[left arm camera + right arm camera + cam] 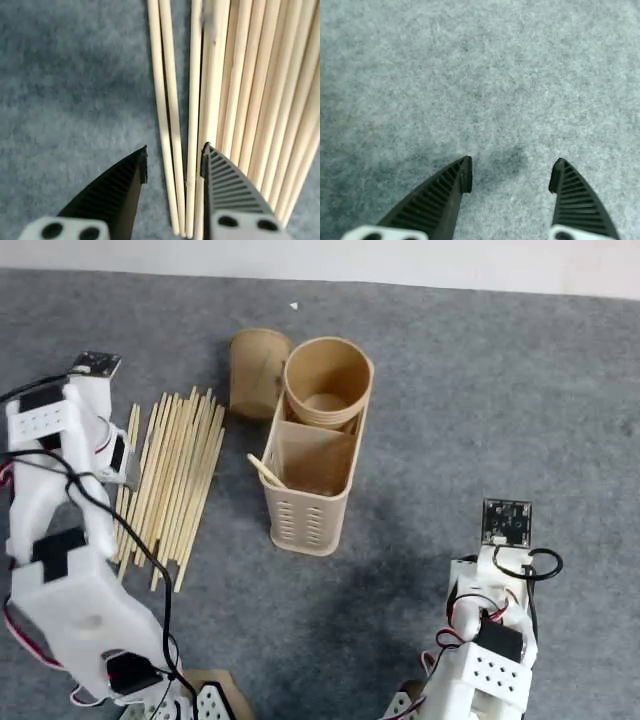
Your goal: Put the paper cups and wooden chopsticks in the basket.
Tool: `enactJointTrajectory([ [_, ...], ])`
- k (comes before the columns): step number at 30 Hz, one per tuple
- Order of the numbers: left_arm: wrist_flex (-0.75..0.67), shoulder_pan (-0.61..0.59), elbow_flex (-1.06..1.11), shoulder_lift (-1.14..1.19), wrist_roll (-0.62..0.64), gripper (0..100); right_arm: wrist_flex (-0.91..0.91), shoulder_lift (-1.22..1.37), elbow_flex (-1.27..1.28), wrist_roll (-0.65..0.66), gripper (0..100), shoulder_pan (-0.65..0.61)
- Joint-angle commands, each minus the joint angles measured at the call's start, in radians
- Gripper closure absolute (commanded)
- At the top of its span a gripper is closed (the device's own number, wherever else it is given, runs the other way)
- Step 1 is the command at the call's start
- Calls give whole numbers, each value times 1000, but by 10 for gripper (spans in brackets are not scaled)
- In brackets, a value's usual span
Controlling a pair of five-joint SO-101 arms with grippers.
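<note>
The basket (305, 522) is standing upright near the middle of the grey surface (480, 390). A stack of paper cups (326, 380) is sitting in its compartment farther from the arms, and one chopstick (265, 470) is leaning in the nearer compartment. Another paper cup (256, 370) is lying on its side, touching the basket on the side toward the left arm. The loose chopsticks (170, 480) are lying in a fanned pile on the surface between the left arm and the basket. The left tool (175, 149) is hanging over the outer edge of this pile with its jaws spread, straddling a few sticks; contact with them cannot be determined. The right tool (513, 160) is hovering over bare surface, well apart from the basket, with its jaws spread wide and gripping nothing.
</note>
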Motion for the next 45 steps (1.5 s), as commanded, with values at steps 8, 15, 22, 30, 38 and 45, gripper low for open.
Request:
enactJointTrajectory([
  [8, -3, -8, -182, 226, -41, 797, -18, -15, 31, 8, 738, -16],
  [15, 5, -41, -283, 335, -46, 927, -18, -15, 31, 8, 738, -16],
  [22, 6, -33, -291, 334, -75, 982, -18, -15, 31, 8, 738, -16],
  [30, 130, -12, -394, 219, -49, 986, -18, -15, 31, 8, 738, -16],
  [38, 358, 183, -582, -77, 60, 986, -18, -15, 31, 8, 738, -16],
  [45, 436, 458, -727, -225, 167, 986, -18, -15, 31, 8, 738, -16],
])
